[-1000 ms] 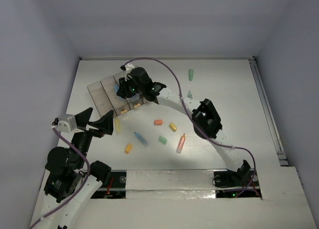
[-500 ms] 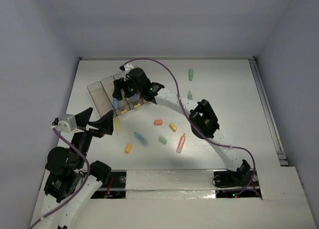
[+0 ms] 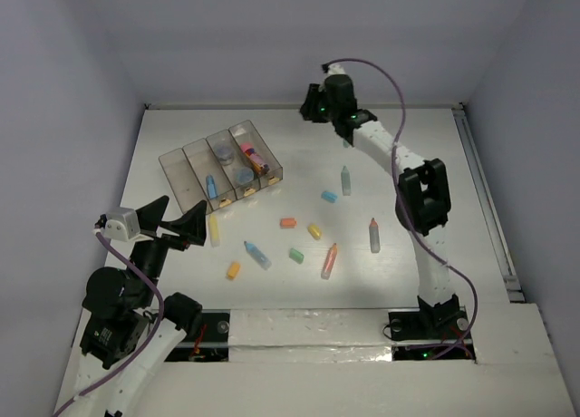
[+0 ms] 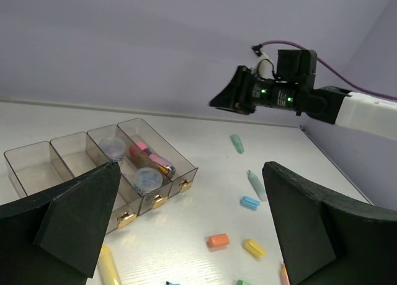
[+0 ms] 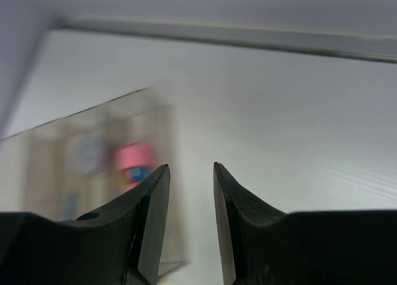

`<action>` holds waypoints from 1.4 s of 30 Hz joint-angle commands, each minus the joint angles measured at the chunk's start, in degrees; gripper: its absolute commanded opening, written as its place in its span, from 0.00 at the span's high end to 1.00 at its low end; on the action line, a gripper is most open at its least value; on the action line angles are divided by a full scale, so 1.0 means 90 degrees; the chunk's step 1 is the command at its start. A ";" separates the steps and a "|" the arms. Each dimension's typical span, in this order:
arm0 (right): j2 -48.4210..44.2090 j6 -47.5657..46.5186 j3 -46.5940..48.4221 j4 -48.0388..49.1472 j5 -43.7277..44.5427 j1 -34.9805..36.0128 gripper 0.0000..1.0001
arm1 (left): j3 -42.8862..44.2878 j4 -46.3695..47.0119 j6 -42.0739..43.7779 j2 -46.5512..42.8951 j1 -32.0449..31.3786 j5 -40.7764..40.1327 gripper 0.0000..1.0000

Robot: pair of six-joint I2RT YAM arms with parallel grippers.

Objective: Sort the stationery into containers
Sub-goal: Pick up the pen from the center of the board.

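Change noted: the right gripper (image 5: 191, 168), which hung over the tray (image 3: 175, 174) a second ago, now stands at the far back of the table (image 3: 435, 163), well clear of it. Its jaws are narrowly parted with nothing between them. Where that arm lay across the middle of the table, a blue block (image 3: 329, 197) and a red-capped pen (image 3: 373, 236) are now in plain sight. The left gripper (image 3: 177, 219) has not moved; its jaws are spread wide and hold nothing.

Tray: it lies just ahead of the left gripper's tips, and well off to the left of the right gripper, nearer the arm bases. It has four narrow compartments side by side. Counting from the right gripper's side:
- First compartment: a pink piece (image 4: 149, 156) lying with other pens I cannot make out.
- Second: two round grey pots (image 4: 147, 178), one behind the other.
- Third: a blue pen (image 3: 210, 187).

Small yellow bits sit at the near ends of these three; I cannot tell whether they are loose pieces or part of the tray.

Loose stationery: a yellow pen (image 3: 214, 228) lies just beside the left gripper's right finger. An orange block (image 3: 288, 223), a green block (image 3: 295, 254) and an orange pen (image 3: 329, 261) lie on the table between the two grippers.
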 commanded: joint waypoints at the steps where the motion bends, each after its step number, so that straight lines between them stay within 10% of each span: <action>1: 0.0377 -0.0176 0.0710 -0.1142 0.0796 -0.0719 0.59 | 0.0010 0.0265 0.0053 0.0123 -0.0028 -0.0003 0.01; 10: 0.1627 -0.0685 0.2013 -0.2755 0.2059 -0.1598 0.22 | 0.0011 0.0294 0.0073 0.0279 -0.0028 -0.0003 0.01; 17: 0.1901 -0.0567 0.1857 -0.2648 0.0973 -0.1717 0.23 | 0.0030 0.0324 0.0073 0.0357 -0.0028 0.0017 0.01; 32: 0.2029 -0.0723 0.1506 -0.2864 0.2173 -0.1600 0.77 | 0.0030 0.0343 0.0082 0.0377 0.0030 0.0075 0.01; 42: -0.0379 -0.0587 -0.0836 -0.0483 0.1229 -0.1279 0.84 | 0.0020 0.0333 0.0073 0.0406 0.0031 0.0065 0.01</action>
